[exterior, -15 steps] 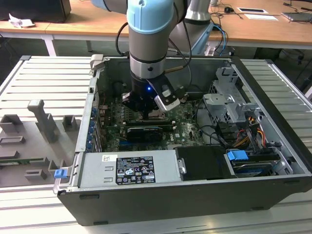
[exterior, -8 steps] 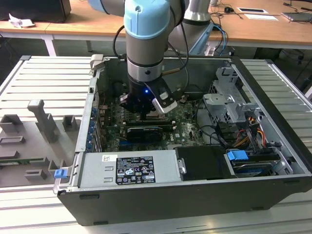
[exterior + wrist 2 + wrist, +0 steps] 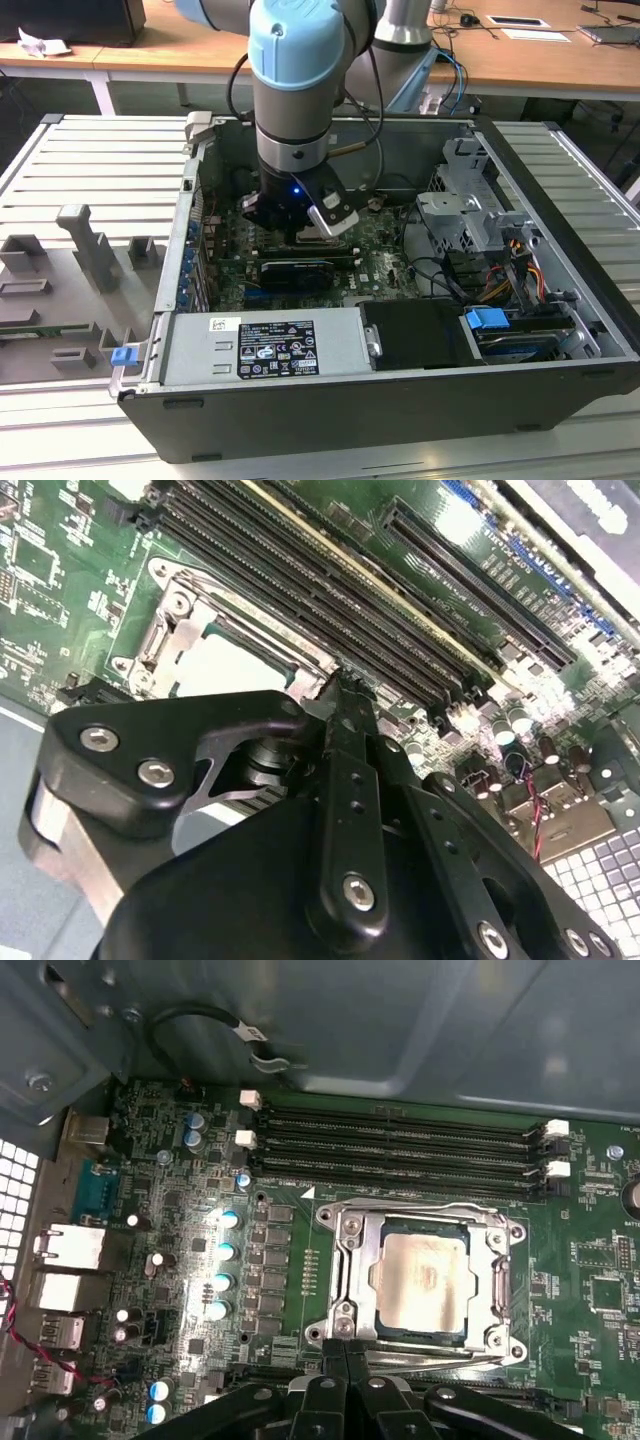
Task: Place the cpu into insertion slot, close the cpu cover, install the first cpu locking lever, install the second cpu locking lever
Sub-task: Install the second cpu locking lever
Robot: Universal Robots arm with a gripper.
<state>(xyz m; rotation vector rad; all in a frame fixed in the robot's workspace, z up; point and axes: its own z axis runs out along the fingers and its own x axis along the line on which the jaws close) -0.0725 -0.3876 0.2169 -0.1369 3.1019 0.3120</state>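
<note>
Hovering with its fingers pressed together and nothing between them, your gripper (image 3: 345,1355) sits just at the edge of the insertion slot (image 3: 345,1260) on the motherboard (image 3: 180,1260), right beside a bank of memory slots (image 3: 400,1145). The cpu (image 3: 424,1282) lies seated in the socket, and the cpu cover (image 3: 497,1285) looks folded down around it. To do the lever work well, I judge, press low along the slot's rim and avoid the chip's top.
</note>
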